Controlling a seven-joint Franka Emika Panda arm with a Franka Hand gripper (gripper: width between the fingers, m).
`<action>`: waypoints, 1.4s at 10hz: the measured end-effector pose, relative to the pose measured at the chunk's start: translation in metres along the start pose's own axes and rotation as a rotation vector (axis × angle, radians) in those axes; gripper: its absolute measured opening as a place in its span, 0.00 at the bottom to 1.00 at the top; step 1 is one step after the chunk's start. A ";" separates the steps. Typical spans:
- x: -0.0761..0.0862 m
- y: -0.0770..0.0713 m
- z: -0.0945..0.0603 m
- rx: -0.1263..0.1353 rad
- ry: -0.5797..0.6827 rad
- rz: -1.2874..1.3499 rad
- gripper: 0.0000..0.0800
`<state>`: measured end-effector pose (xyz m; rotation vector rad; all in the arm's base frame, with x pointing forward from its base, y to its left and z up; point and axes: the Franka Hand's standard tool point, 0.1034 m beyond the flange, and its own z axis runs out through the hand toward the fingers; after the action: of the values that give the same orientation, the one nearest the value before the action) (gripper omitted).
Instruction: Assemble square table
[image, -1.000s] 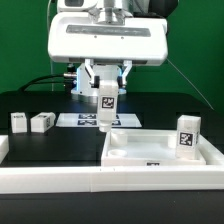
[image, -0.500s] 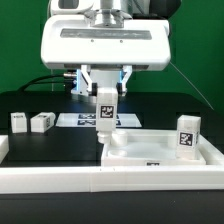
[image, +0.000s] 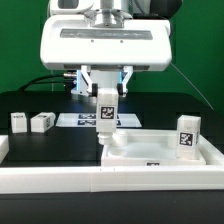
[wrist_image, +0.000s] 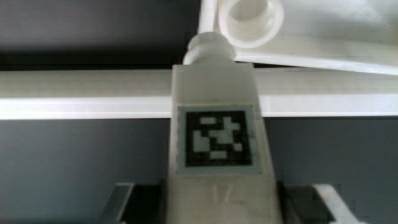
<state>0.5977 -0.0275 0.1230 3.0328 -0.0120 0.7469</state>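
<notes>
My gripper is shut on a white leg block, which hangs upright with its tag facing the camera. The leg's lower end is at the near corner of the white square top on the exterior view's left. In the wrist view the same leg fills the middle between my fingers. Its rounded tip lies just beside a round corner socket, not inside it. A second leg stands upright on the top's corner at the exterior view's right.
Two loose leg blocks lie on the black table at the exterior view's left. The marker board lies behind the held leg. A long white rail runs along the front edge.
The arm came across a little with the leg in the first half second, bringing its lower end to the top's corner. Since then nothing has moved.
</notes>
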 end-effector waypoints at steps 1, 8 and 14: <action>-0.001 -0.004 0.003 0.004 -0.004 0.000 0.36; -0.007 -0.019 0.015 0.015 -0.017 -0.015 0.36; -0.018 -0.021 0.024 0.007 -0.012 -0.022 0.36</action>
<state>0.5930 -0.0065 0.0926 3.0390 0.0245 0.7292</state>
